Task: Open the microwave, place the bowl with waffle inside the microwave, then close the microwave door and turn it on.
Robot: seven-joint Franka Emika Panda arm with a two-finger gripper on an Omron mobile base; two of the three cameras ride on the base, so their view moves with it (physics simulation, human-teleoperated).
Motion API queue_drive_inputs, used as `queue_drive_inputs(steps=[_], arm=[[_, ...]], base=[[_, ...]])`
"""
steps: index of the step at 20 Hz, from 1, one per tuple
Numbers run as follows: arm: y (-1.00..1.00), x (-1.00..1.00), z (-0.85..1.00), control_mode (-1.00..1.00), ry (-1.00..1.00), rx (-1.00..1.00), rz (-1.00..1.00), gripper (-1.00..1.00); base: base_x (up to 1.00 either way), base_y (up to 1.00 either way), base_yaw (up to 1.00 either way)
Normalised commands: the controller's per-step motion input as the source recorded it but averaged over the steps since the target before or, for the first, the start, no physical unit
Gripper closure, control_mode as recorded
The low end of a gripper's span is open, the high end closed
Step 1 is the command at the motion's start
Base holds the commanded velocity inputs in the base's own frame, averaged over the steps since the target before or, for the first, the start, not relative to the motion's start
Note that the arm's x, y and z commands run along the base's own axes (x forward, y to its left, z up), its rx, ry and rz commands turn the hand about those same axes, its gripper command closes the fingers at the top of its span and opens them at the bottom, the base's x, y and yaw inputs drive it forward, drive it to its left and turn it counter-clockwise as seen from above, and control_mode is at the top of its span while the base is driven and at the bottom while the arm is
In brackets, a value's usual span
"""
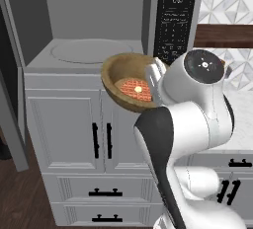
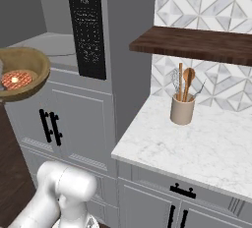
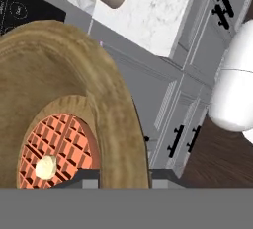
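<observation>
- Currently, door [image 1: 12, 124] of the microwave [image 1: 99, 20] is swung fully open; seen edge-on as a grey slab at the far left of the left base view.
- Cavity is exposed, grey walls, round turntable [image 1: 91, 51] flat on its floor, nothing on it.
- Bowl [image 1: 123, 77] is in the air just outside the cavity's front right corner, tilted so its inside faces the left base camera. Not touching the turntable or the cavity floor.
- Waffle [image 1: 134, 88] sits in the bottom of the bowl, reddish-orange grid with a pale pat [image 1: 138, 89] on top; it has not slid despite the tilt.
- Gripper [image 3: 121, 176] is clamped on the bowl's rim: in the hand view one fingertip sits inside the rim and one outside, wood between them.
- Button panel [image 1: 174, 20] stands right of the cavity, black, display at top, partly behind the arm's wrist.
- Below the microwave: grey cabinet doors [image 1: 66, 129] with black handles, drawers under them.
- Right of that, in the right base view: marble counter [image 2: 197, 143], beige cup [image 2: 182, 109] with wooden spoons near the tiled wall, dark wooden shelf [image 2: 197, 44] above it.
</observation>
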Motion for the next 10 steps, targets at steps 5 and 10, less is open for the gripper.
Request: queue_drive_inputs(steps=[5, 10], arm=[[0.06, 0.97, 0.25, -1.0, 0.0, -0.02, 0.09, 1.0], [0.23, 0.92, 0.25, -1.0, 0.01, -0.08, 0.05, 1.0]], base=[[0.0, 0.0, 0.0], [0.0, 0.0, 0.0]])
